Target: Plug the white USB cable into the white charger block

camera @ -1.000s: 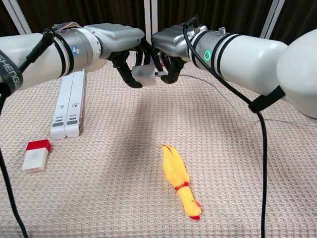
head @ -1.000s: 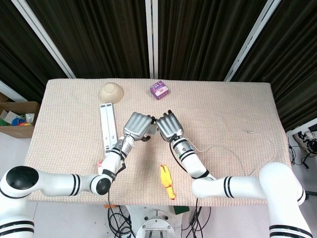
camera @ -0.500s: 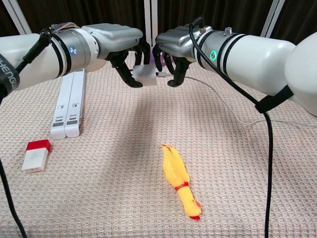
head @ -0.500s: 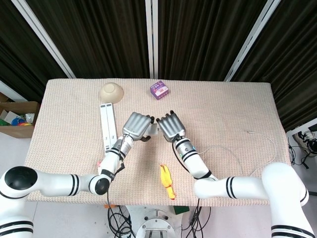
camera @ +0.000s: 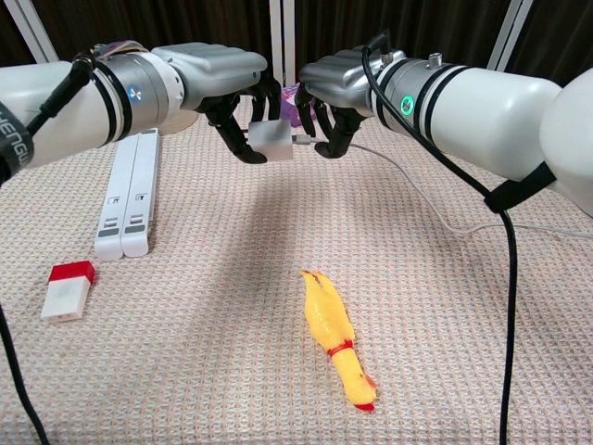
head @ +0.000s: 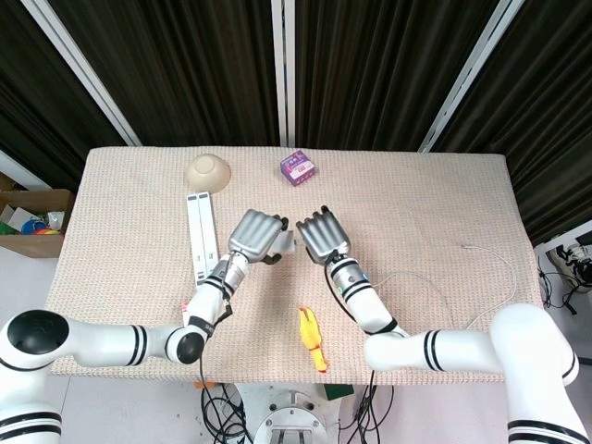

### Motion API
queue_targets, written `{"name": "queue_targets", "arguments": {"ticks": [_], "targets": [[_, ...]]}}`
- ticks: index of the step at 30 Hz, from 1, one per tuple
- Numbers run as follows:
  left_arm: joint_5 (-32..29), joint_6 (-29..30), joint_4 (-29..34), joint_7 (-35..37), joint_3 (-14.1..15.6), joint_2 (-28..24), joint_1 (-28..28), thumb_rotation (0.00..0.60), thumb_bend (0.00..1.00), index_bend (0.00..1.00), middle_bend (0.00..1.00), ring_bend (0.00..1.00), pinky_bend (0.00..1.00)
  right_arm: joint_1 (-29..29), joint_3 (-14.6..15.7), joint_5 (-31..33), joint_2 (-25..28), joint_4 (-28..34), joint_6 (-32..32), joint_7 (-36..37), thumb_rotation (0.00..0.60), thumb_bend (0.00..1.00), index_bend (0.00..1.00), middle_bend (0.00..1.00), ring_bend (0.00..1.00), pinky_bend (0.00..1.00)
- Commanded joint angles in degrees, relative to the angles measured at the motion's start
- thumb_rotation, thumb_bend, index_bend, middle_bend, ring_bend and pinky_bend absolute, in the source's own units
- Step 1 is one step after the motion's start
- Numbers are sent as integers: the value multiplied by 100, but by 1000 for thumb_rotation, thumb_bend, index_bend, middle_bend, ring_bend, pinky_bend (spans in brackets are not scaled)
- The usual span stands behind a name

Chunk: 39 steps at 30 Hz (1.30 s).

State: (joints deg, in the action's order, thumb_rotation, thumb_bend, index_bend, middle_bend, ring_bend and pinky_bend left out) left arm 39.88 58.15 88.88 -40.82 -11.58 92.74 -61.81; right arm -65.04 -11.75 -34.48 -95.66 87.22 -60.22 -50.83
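My left hand (camera: 218, 79) grips the white charger block (camera: 270, 139) above the table, its face turned toward my right hand. My right hand (camera: 338, 88) pinches the plug end of the white USB cable (camera: 303, 140) just right of the block. The plug's tip meets the block's face; how deep it sits cannot be told. The cable (camera: 417, 190) trails right and down onto the cloth. In the head view both hands, the left hand (head: 257, 233) and the right hand (head: 321, 237), are back-up and side by side, with the block showing between them. The cable (head: 421, 275) loops off to the right.
A yellow rubber chicken (camera: 335, 338) lies in front of the hands. A white power strip (camera: 130, 195) and a red-and-white block (camera: 68, 289) lie to the left. A beige bowl (head: 207, 171) and a purple box (head: 297, 167) sit at the back.
My right hand has shifted slightly to the right, so more of the plug shows between its fingers and the block. The left hand and block stay still.
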Motion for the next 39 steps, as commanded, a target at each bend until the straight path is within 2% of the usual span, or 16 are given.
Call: {"name": "queue_targets", "arguments": {"ticks": [1,39], "targets": [[-5,-6,-4,-8,6,8,-4,527,286,545,511,741,954,-3,-2,-5,-13,-11,-4,0,600,471,546,498,355,281],[-62,-12,-7,-106,35,78,-61,528,287,545,511,741,954,-52,-50,-45,-253,-148,-10,-26,600,507,580,512,355,282]]}}
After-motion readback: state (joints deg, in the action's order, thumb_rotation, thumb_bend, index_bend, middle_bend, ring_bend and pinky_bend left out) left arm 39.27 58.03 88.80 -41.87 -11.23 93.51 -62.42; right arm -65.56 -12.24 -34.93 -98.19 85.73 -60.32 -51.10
